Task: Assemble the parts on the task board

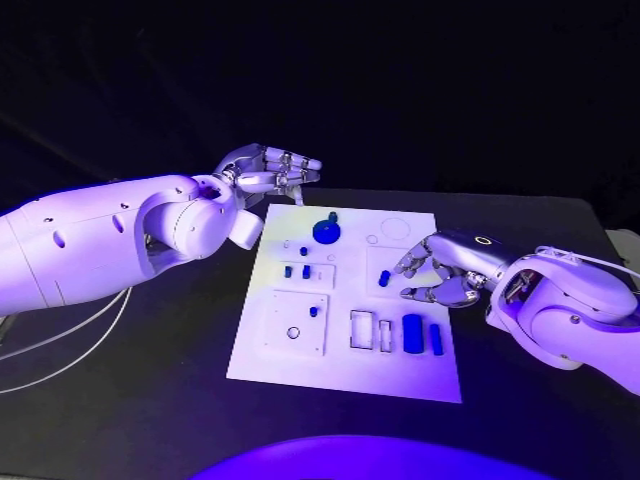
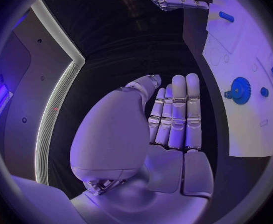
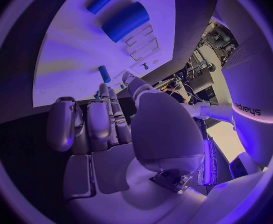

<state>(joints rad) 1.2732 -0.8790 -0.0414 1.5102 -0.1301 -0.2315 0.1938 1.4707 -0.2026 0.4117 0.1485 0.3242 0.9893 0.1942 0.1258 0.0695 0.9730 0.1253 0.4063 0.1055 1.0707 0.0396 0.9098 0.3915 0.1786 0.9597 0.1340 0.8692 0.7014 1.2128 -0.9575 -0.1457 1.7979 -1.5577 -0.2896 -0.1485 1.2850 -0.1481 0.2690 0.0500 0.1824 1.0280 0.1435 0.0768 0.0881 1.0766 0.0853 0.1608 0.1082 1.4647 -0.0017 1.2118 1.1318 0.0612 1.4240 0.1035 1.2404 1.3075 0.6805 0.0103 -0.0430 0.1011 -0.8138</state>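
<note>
The white task board point(image 1: 270, 345) lies in the middle of the black table. On it a blue gear point(image 1: 326, 230) stands near the far edge, a small blue peg point(image 1: 384, 279) stands mid-board, and a thick blue block point(image 1: 412, 333) lies beside a slim blue bar point(image 1: 436, 338) near the front right. My left hand point(image 1: 270, 168) hovers off the board's far left corner, fingers straight and together, holding nothing point(image 2: 174, 117). My right hand point(image 1: 443, 268) sits over the board's right edge, fingertips close to the small peg point(image 3: 104, 73), with nothing in it.
Two more small blue pegs point(image 1: 299, 271) stand left of centre, and another peg point(image 1: 314, 311) is in a square plate lower left. White cables point(image 1: 61, 340) trail on the table at the left. The gear point(image 2: 240, 90) shows beside my left fingers.
</note>
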